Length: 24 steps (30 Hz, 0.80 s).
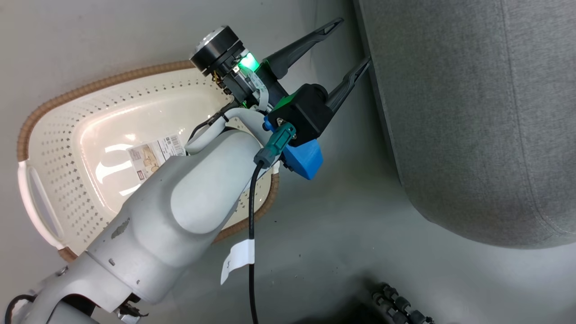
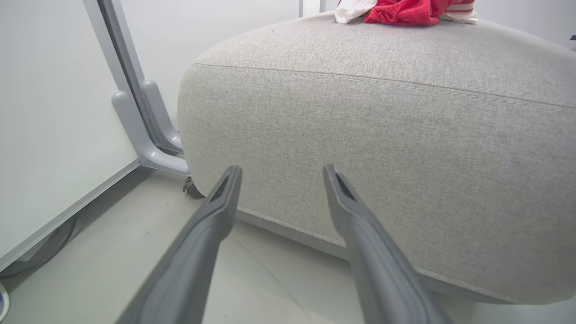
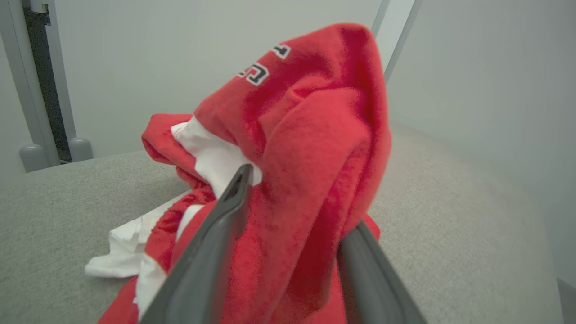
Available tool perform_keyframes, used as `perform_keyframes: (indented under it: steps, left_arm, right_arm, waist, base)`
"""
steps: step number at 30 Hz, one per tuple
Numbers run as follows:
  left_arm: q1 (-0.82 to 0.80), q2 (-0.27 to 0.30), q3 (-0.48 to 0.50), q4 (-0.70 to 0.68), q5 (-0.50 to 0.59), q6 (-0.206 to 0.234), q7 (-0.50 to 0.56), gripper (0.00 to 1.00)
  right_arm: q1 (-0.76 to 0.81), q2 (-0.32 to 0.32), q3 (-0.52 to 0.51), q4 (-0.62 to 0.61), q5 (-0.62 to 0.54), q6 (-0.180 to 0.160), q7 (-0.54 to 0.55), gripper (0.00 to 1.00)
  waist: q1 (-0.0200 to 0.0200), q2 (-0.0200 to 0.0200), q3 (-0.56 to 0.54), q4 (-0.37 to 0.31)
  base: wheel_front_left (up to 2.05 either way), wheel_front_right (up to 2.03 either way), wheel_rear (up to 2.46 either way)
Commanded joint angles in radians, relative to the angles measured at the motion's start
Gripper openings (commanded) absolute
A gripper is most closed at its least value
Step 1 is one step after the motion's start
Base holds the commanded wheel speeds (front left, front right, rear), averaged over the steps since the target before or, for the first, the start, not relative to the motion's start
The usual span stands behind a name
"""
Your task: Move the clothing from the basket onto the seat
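The basket (image 1: 58,148) stands on the floor at the left, cream with a brown rim; only a sticker shows on its bottom. My left gripper (image 1: 352,40) is open above the floor between the basket and the seat (image 1: 472,112), one fingertip at the seat's edge. In the left wrist view that gripper (image 2: 281,168) faces the seat's side (image 2: 382,135), with red and white clothing (image 2: 400,11) lying on top. My right gripper (image 3: 299,198) is over the seat (image 3: 450,216), open, with the red clothing (image 3: 315,135) heaped between its spread fingers.
A grey post with a curved foot (image 2: 144,117) and a white panel (image 2: 54,112) stand left of the seat, with a caster (image 2: 191,189) at its base. A black cable (image 1: 251,252) hangs from my left arm. A dark ribbed part (image 1: 396,306) lies at the bottom edge.
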Motion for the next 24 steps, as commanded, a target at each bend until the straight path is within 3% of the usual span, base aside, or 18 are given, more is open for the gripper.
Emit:
perform_keyframes:
  steps: [1, 15, 24]
  left_arm:
    - [0.009, -0.001, 0.008, -0.01, -0.006, 0.007, -0.005, 1.0]
    - [0.15, 0.001, 0.079, -0.063, -0.046, 0.042, -0.005, 1.0]
    - [0.312, 0.0, 0.232, -0.142, -0.08, 0.095, -0.005, 1.0]
  right_arm:
    - [0.043, 0.015, 0.011, -0.017, -0.01, 0.0, 0.0, 1.0]
    - [0.328, 0.106, 0.042, -0.271, -0.059, 0.0, 0.0, 1.0]
    - [0.441, 0.138, 0.165, -0.321, -0.07, 0.0, 0.0, 1.0]
  waist:
    - [-0.0001, 0.0, -0.021, 0.0]
    - [-0.0001, 0.0, -0.272, 0.02]
    - [-0.0001, 0.0, -0.451, 0.088]
  base:
    - [0.0, 0.0, 0.0]
    - [0.0, 0.0, 0.0]
    - [0.0, 0.0, 0.0]
